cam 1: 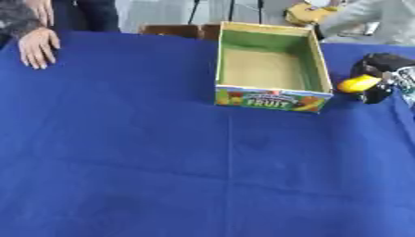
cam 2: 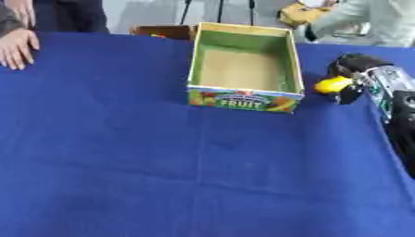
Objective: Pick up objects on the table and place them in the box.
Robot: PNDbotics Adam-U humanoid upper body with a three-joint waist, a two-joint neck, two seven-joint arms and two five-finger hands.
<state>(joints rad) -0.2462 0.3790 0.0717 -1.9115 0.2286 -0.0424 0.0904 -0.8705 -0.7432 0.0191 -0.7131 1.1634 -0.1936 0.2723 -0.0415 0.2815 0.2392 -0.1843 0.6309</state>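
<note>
Yellow object held in my right hand's curled fingers, beside box; may snag the wall.

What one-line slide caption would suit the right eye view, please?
Robot's right hand holds a yellow object beside the empty fruit box on the blue tablecloth.

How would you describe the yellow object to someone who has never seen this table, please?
Find the open cardboard box with FRUIT printed on its front, standing on the blue tablecloth. Just to its right, the robot's black right hand curls around a small rounded yellow object. It is the only bright yellow thing against the black hand and blue cloth.
</note>
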